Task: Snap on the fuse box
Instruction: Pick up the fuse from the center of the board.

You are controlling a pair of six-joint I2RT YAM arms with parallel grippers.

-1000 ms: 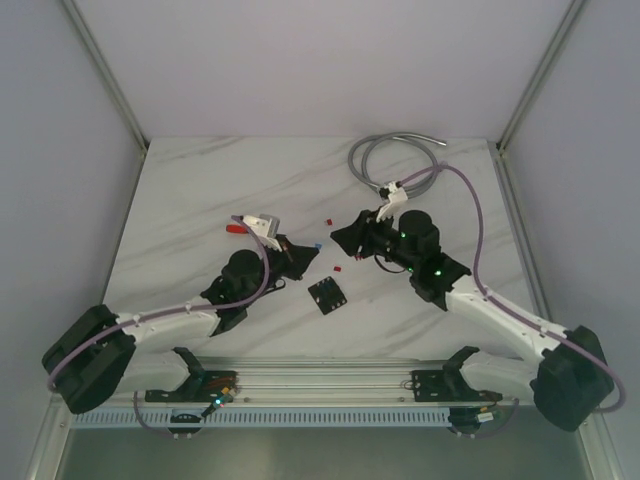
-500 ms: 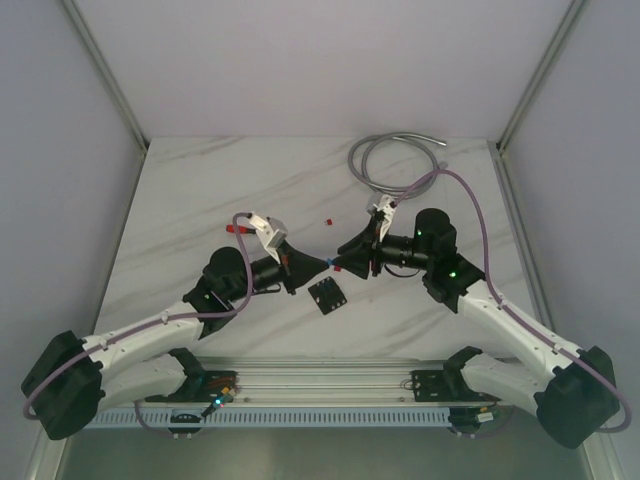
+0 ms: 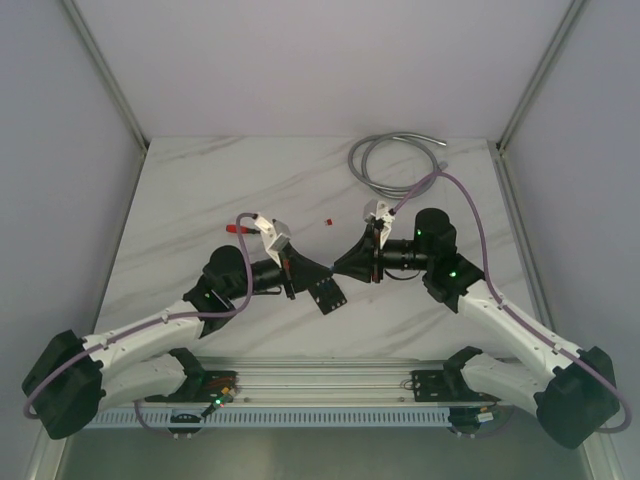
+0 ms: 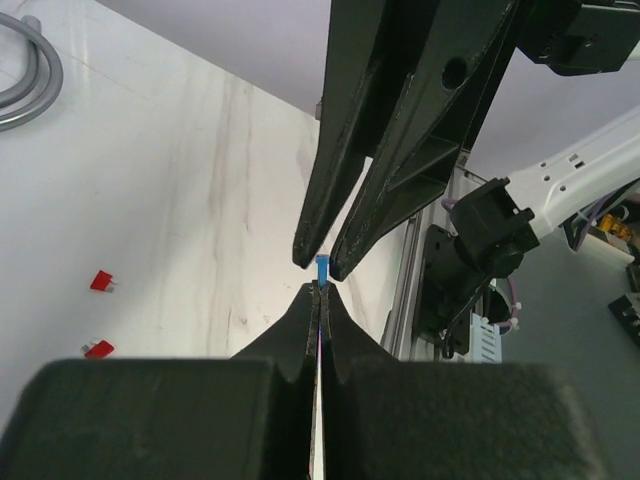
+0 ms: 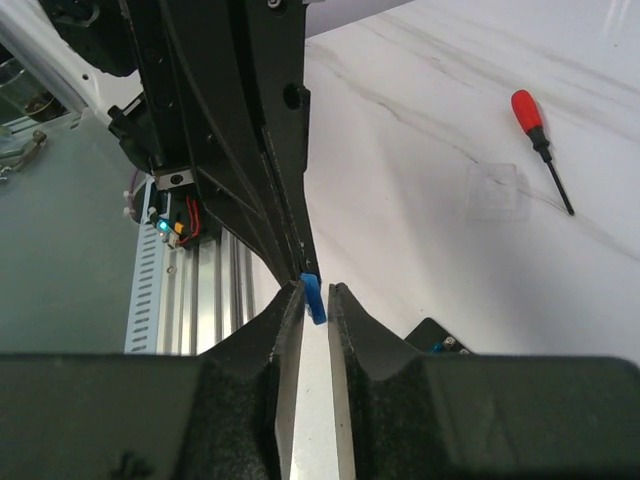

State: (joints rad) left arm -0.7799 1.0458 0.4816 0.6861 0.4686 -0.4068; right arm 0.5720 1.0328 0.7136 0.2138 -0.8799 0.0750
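The fuse box [image 3: 329, 295] is a small black square block lying flat on the marble, just below the spot where the two grippers meet tip to tip. One corner of the fuse box [image 5: 441, 341] shows in the right wrist view. My left gripper [image 4: 320, 291] is shut on a tiny blue fuse [image 4: 321, 268] that sticks out past its tips. My right gripper [image 5: 315, 293] faces it with its jaws narrowly apart around that blue fuse [image 5: 314, 299]. The fuse touches one finger, and a gap shows on the other side. Both grippers are held above the table.
A red-handled screwdriver [image 5: 540, 138] and a clear plastic square [image 5: 493, 190] lie behind the left arm. Two loose red fuses [image 4: 101, 282] rest on the marble, and another red fuse [image 3: 326, 220] lies further back. A grey cable [image 3: 395, 160] coils at the back. The metal rail [image 3: 320, 385] runs along the near edge.
Both grippers turned to face each other, bringing the tips together over the fuse box. The right jaws have narrowed around the blue fuse.
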